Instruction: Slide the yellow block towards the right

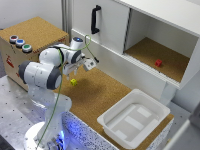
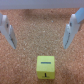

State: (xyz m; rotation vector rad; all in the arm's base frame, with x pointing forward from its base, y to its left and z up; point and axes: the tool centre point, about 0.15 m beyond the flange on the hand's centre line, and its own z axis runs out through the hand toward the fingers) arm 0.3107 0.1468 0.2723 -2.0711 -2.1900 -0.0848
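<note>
The yellow block (image 1: 73,82) is a tiny yellow-green cube on the cork tabletop (image 1: 100,95), just in front of the arm. In the wrist view the yellow block (image 2: 46,67) sits on the cork, a little outside the span of the fingers. My gripper (image 1: 69,75) hangs well above the cork beside the block. In the wrist view the gripper (image 2: 38,46) is open and empty, with its two fingers (image 2: 73,31) wide apart and not touching the block.
A small red cube (image 1: 158,63) lies in the open cabinet compartment at the exterior view's right. A white tray (image 1: 132,117) stands on the table's near right. A cork-topped box with coloured buttons (image 1: 20,43) is at the left. A cabinet door with a black handle (image 1: 95,20) stands behind.
</note>
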